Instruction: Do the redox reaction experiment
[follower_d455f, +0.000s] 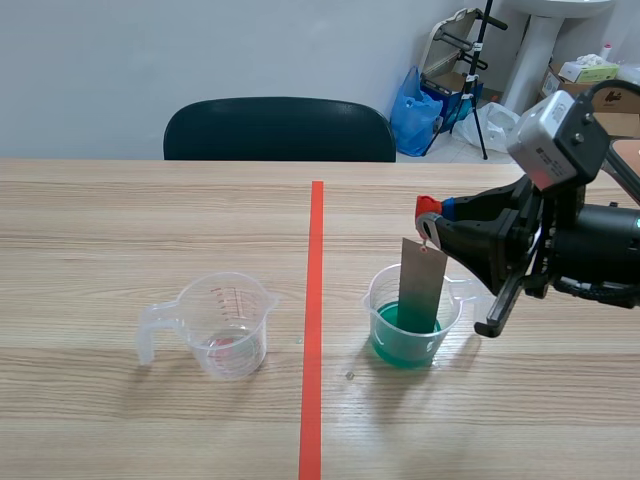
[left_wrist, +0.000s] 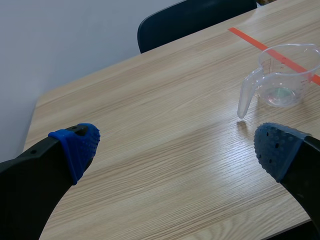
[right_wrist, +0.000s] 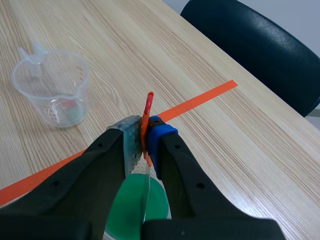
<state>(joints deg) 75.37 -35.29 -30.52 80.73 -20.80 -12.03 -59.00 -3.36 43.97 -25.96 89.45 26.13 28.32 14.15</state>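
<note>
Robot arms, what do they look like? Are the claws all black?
Mostly black. The left claw has two thick black fingers tipped with blue dotted pads. The right claw has the same chunky black fingers; one tip is blue, the other looks greyish. The right arm is black too, with a silver-grey box on top.

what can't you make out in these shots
- Metal strip: lower end sunk in green liquid, scene view.
- Green beaker: mostly behind the right gripper, shut on the red clip, right wrist view.
- Clear beaker: scale marks too small to read.
- Left gripper: outside the scene view.
</note>
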